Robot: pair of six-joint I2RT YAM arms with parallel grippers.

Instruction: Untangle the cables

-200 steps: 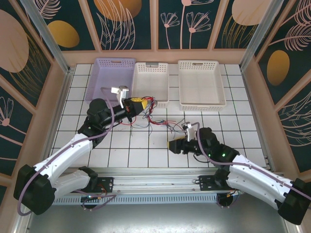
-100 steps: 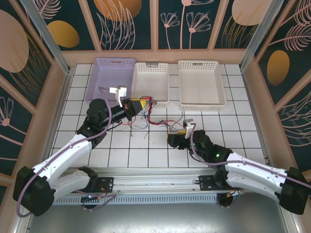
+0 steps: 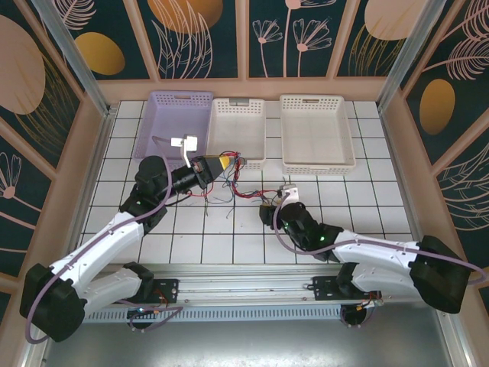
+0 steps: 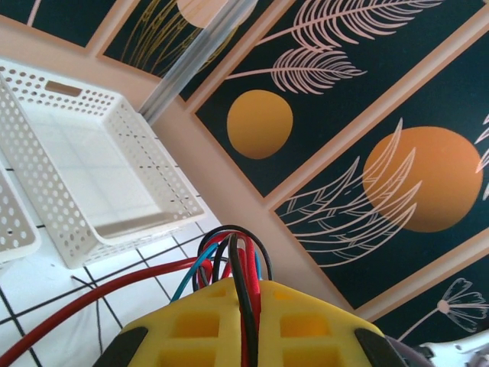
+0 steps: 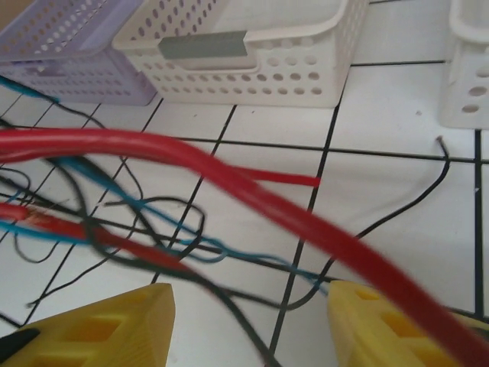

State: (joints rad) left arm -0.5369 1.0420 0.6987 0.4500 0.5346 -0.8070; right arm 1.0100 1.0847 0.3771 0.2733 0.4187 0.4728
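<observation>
**A:** Which step is this?

**B:** Pulling the knot apart, I'd judge. The left gripper (image 4: 243, 306) has its yellow padded fingers (image 4: 183, 329) pressed together. It is clamped on a bunch of the thin red, black and blue-teal cables (image 3: 246, 189). It holds that end lifted just beside the middle white perforated plastic basket (image 3: 238, 115). The rest of the tangle lies on the white tiled table (image 3: 382, 206) between the two arms.

**A:** And the other arm?

**B:** The right gripper (image 5: 250, 306) is low over the tangle with its jaws apart, and a red strand (image 5: 229, 180) crosses in front of it. That strand is blurred, so I can't say whether it sits between the fingers or only passes above them.

**A:** Next move?

**B:** Probably closing on one strand alone, the red one, and drawing it away from the left arm's bunch. It should go slowly, since the blue and black wires twist around each other close by and could tighten.

**A:** Any writing?

**B:** None legible. The grey tab (image 5: 202, 44) on the white basket's rim looks blank. The lilac perforated plastic basket (image 3: 179, 115) carries no label I can read.
</observation>
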